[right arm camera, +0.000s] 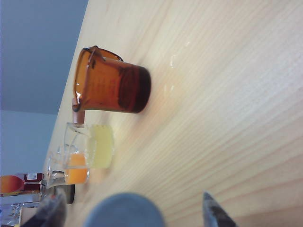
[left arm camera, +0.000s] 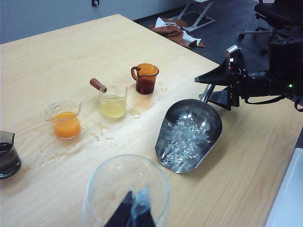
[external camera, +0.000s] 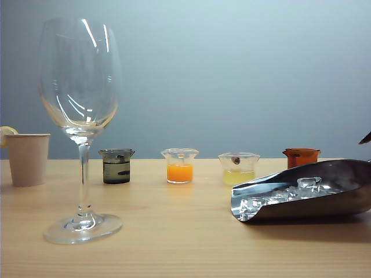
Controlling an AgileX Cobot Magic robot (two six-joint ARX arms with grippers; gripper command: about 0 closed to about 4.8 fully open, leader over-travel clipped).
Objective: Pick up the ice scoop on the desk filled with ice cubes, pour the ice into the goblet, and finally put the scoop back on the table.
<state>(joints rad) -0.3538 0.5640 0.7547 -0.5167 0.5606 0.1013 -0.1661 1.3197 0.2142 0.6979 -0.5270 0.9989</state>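
Note:
The ice scoop (external camera: 313, 197) lies on the light-wood desk (external camera: 174, 231) at the right, its mouth toward the goblet, with a heap of clear ice cubes (left arm camera: 185, 141) inside. The tall clear goblet (external camera: 81, 116) stands upright at the left, empty. My right gripper (left arm camera: 203, 90) is open at the scoop's handle (left arm camera: 207, 92), one finger on each side. The handle's blurred round end (right arm camera: 125, 210) sits between the spread fingers (right arm camera: 215, 213). My left gripper (left arm camera: 135, 213) hovers over the goblet's bowl (left arm camera: 127, 189) with its dark fingers together, holding nothing. It is outside the exterior view.
Four small beakers stand in a row behind: dark (external camera: 116, 166), orange (external camera: 179, 166), pale yellow (external camera: 238, 169) and amber (external camera: 301, 157). A beige paper cup (external camera: 27, 159) sits far left. Wet spill marks (left arm camera: 94, 139) lie near the beakers. The desk's edge (left arm camera: 284, 189) runs close beside the scoop.

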